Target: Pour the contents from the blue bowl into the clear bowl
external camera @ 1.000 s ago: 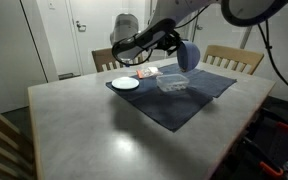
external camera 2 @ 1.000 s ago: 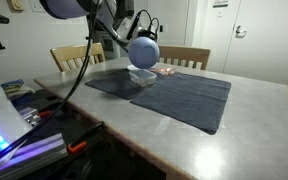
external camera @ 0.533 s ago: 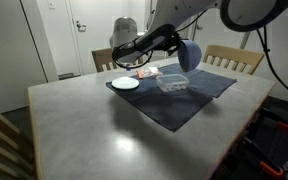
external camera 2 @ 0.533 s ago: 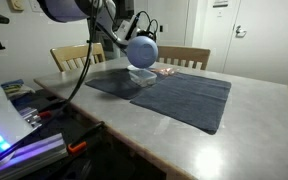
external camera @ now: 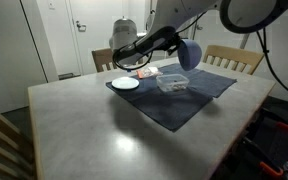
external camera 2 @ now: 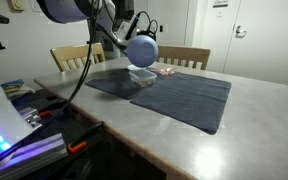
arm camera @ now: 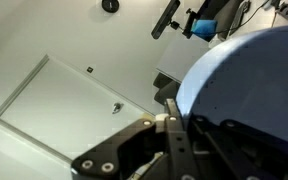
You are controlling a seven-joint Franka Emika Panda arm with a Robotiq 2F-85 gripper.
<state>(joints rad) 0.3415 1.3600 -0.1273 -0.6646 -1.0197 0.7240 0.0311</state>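
While the small round light-blue bowl (external camera: 189,55) hangs tipped on its side just above the shallow clear squarish container (external camera: 172,83) on the dark cloth mat (external camera: 189,102), the claw (external camera: 174,44) is clamped on the bowl's rim.
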